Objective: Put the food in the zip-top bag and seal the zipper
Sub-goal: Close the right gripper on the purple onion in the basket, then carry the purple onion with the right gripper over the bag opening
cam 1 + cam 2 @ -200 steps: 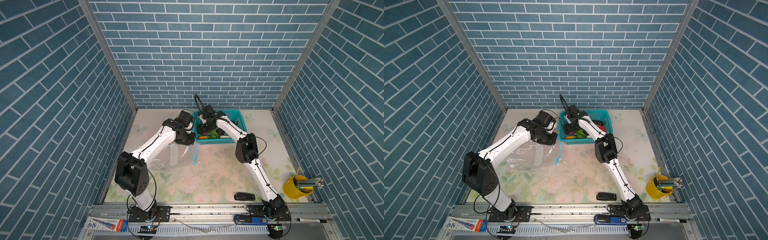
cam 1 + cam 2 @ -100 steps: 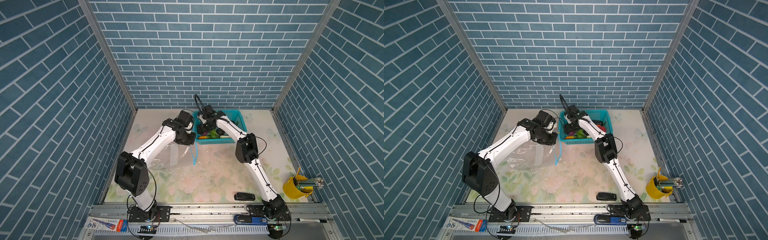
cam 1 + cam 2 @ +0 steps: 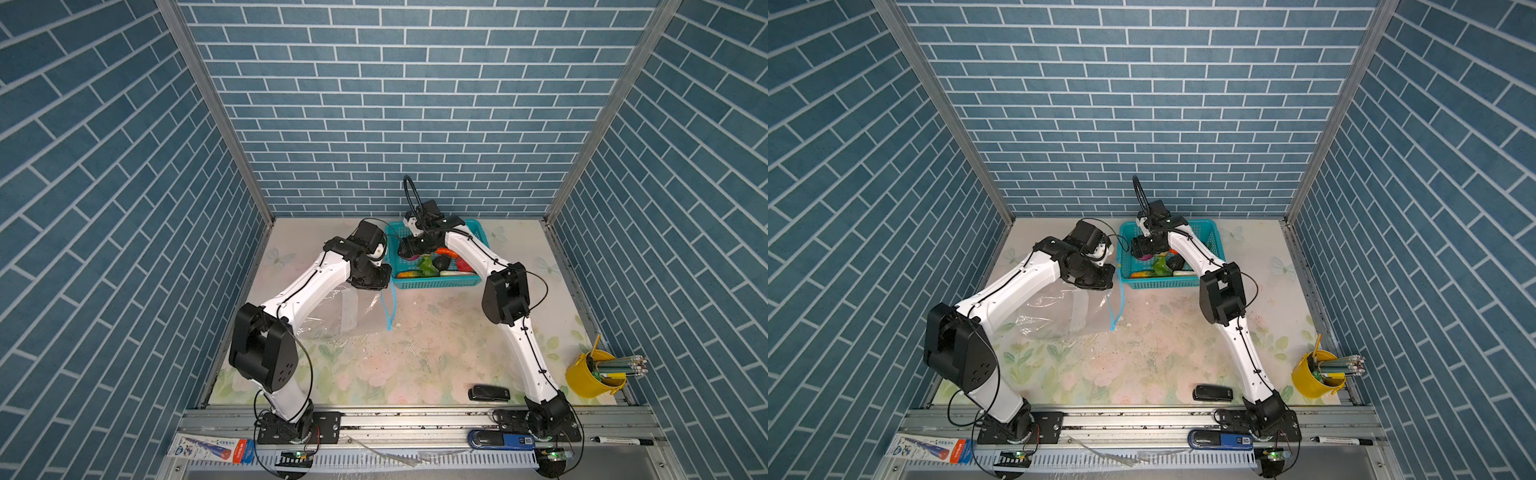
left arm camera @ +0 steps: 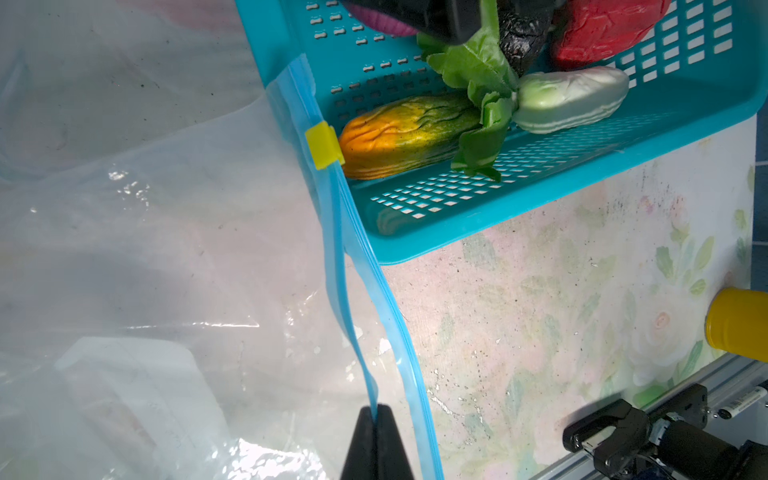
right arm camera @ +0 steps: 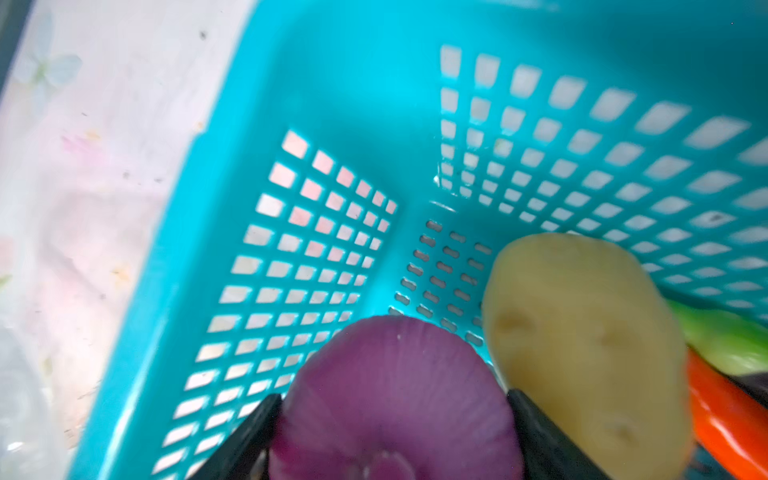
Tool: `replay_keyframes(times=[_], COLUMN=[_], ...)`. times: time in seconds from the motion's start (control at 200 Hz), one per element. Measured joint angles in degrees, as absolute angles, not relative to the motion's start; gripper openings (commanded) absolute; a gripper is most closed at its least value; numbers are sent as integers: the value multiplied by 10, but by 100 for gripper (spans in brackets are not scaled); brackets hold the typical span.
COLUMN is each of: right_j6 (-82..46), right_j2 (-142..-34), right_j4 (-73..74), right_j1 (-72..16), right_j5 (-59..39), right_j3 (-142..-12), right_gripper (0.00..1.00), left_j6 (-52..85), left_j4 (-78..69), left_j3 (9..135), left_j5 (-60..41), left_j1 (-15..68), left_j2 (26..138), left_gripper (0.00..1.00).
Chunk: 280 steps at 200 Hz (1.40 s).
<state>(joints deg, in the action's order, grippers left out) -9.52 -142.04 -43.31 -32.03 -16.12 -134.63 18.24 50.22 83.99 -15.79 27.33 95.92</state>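
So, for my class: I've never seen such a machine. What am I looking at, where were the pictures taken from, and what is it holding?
It is a robot: a left arm and a right arm mounted at a table. Two pictures look down from above; two come from cameras on the wrists. On the table are a basket of toy vegetables, a clear bag, a pencil cup and a black object. The left gripper pinches the bag's blue zipper strip. The right gripper clasps a purple onion inside the basket.

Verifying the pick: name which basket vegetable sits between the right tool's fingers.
The purple onion, gripped between both black fingers; the yellow potato lies beside it, outside the grip.
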Motion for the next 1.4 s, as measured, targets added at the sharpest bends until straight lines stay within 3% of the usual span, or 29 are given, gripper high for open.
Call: replay_keyframes(times=[0.41, 0.89, 1.4], right_j6=[-129, -212, -298], right_j2=[-1249, -1056, -984], right_j4=[-261, -93, 27], right_j1=[-296, -305, -368], right_j5=[-218, -271, -325], right_j3=[-1065, -809, -716], right_gripper=[55, 42, 31], left_j6=[207, 250, 279], left_j4=[502, 486, 473], left_j3=[848, 852, 851], left_j5=[-178, -232, -255], left_j1=[265, 232, 224], left_j2=[959, 959, 939], left_gripper=[0, 0, 0])
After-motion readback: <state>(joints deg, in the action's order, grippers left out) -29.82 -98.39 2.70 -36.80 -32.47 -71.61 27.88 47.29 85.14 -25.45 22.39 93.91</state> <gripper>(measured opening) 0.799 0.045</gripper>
